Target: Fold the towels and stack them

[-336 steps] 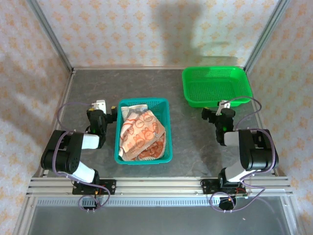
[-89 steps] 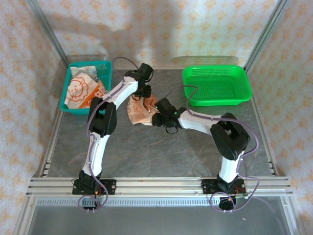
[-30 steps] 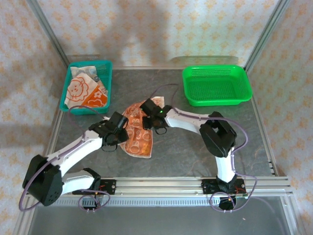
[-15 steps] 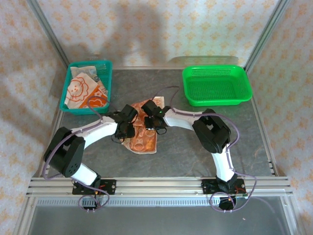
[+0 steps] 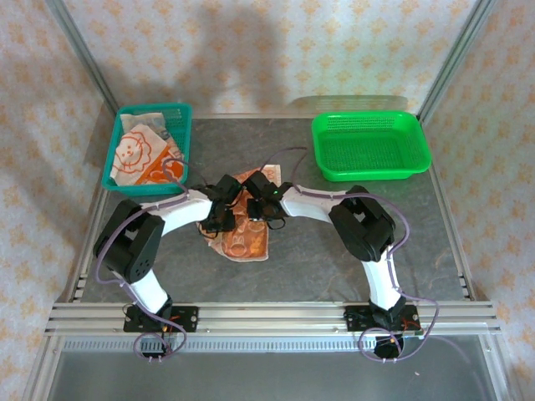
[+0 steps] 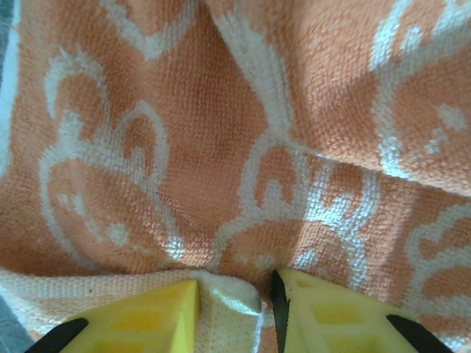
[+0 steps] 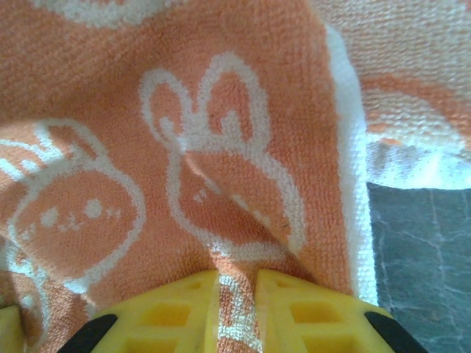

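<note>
One orange and cream towel (image 5: 247, 236) lies crumpled on the grey table, mid-left. My left gripper (image 5: 222, 210) sits at its left side and my right gripper (image 5: 258, 205) at its upper middle, close together. In the left wrist view the towel (image 6: 221, 147) spreads in front of the left gripper (image 6: 235, 288), whose jaws are part open round a cream hem fold. In the right wrist view the right gripper (image 7: 237, 285) is shut on a pinched ridge of the towel (image 7: 184, 110). More towels (image 5: 138, 150) lie in the teal basket (image 5: 179, 111).
An empty green basket (image 5: 372, 146) stands at the back right. The teal basket is at the back left corner. Bare grey table (image 7: 419, 243) shows just right of the towel's white edge. Frame posts and patterned walls enclose the table.
My left arm swung in from the near left onto the towel's left side and its jaws narrowed on the hem. The towel has stayed about as wide. The right gripper moved in from the right onto the towel.
</note>
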`<state>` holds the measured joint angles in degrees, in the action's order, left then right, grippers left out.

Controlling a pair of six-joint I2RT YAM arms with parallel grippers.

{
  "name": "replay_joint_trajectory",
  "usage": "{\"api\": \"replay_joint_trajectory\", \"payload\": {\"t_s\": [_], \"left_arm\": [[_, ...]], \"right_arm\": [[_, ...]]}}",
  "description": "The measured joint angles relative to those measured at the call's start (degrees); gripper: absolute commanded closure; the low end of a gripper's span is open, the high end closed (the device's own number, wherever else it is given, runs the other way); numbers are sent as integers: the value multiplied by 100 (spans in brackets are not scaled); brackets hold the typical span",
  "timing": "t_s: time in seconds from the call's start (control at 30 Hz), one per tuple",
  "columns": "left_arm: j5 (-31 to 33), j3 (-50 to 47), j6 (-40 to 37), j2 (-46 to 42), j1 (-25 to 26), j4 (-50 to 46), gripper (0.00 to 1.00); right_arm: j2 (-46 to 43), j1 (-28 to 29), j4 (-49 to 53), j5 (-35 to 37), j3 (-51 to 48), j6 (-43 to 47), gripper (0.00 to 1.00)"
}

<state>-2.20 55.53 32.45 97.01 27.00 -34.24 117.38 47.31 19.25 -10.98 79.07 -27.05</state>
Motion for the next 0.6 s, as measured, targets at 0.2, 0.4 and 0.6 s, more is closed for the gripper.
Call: {"api": "replay_joint_trajectory", "payload": {"t_s": [0.2,0.4,0.6], "left_arm": [[122,0,-83,2,0,-31,87],[254,-2,-81,-302,0,-262,88],[365,-109,33,-1255,0,-435,97]], "right_arm": [[0,0,-2,7,0,0,79],[0,-7,0,26,2,4,79],[17,-79,4,22,35,28,79]]}}
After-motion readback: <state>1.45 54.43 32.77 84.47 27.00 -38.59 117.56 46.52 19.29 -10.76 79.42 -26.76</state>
